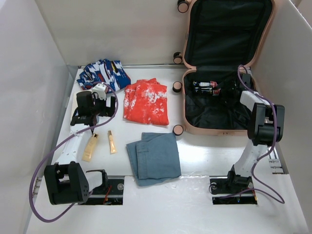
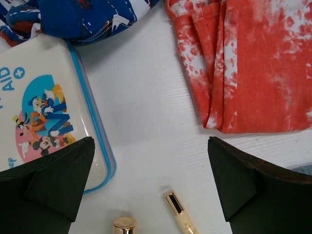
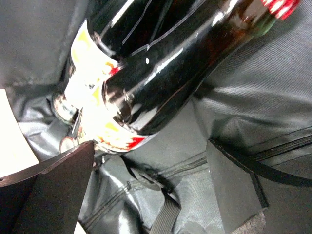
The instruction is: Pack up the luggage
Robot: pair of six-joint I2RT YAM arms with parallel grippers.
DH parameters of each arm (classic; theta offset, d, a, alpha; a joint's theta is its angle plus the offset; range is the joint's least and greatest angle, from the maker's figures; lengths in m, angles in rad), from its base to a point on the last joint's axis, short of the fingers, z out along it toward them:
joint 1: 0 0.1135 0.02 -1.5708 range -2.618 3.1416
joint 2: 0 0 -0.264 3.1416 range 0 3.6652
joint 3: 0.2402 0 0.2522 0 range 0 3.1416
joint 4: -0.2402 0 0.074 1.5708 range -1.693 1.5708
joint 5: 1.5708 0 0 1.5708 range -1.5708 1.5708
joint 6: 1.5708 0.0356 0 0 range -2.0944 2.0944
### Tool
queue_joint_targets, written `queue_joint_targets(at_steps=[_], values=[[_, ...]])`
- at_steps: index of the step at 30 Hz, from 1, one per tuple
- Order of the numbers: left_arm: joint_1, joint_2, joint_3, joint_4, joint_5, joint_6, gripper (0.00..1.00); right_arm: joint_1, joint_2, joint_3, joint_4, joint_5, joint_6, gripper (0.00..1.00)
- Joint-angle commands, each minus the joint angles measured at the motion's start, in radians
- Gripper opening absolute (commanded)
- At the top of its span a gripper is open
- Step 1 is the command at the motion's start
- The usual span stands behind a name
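Note:
The luggage [image 1: 222, 124], a peach-pink hard-shell suitcase, lies open at the back right with its lid standing against the wall. Two glossy black bottles [image 1: 205, 87] lie on its black lining [image 3: 234, 122]. My right gripper [image 1: 243, 80] hovers inside the case just beside the bottles [image 3: 161, 63]; in the right wrist view my right gripper [image 3: 151, 185] is open, with only lining and a strap between its fingers. My left gripper [image 1: 97, 100] hangs open over the table at the left. My left gripper [image 2: 151, 180] has bare table between its fingers.
A white first-aid box [image 2: 44, 117] sits under the left finger. A blue patterned cloth [image 1: 103, 72], an orange tie-dye garment [image 1: 146, 101] and folded jeans [image 1: 154, 157] lie on the table. Two gold-capped tubes [image 1: 90, 147] [image 1: 112, 142] lie near the left arm. White walls enclose the table.

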Motion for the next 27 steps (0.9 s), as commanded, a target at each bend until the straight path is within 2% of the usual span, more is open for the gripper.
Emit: queue_joint_targets(at_steps=[1,5,11,15,16,21,22,25,27], values=[[-0.003,-0.034,0.006,0.023,0.015,-0.006,1.0,0.026,-0.011,0.0,0.013,-0.036,-0.021,1.0],[-0.013,-0.043,0.006,0.023,0.006,0.003,1.0,0.036,-0.042,0.034,0.013,-0.024,-0.058,0.99],[-0.013,-0.053,0.006,0.023,0.006,0.003,1.0,0.067,-0.091,0.097,-0.115,0.048,-0.191,1.0],[-0.013,-0.053,0.006,0.023,-0.004,0.022,1.0,0.133,-0.161,0.16,-0.224,0.166,-0.348,1.0],[-0.013,-0.053,0.006,0.023,-0.005,0.022,1.0,0.157,-0.172,0.184,-0.293,0.214,-0.441,1.0],[-0.013,-0.044,0.059,-0.016,-0.161,-0.153,0.98,0.388,-0.198,0.351,-0.422,0.619,-0.745,1.0],[-0.013,-0.043,0.059,-0.032,-0.194,-0.164,0.98,0.413,-0.198,0.375,-0.422,0.64,-0.745,1.0],[-0.013,0.004,0.142,-0.136,-0.326,-0.144,0.96,0.488,-0.174,0.5,-0.422,0.608,-0.883,1.0],[0.009,0.063,0.238,-0.213,-0.391,-0.126,0.99,0.525,-0.16,0.554,-0.406,0.572,-0.955,1.0]])
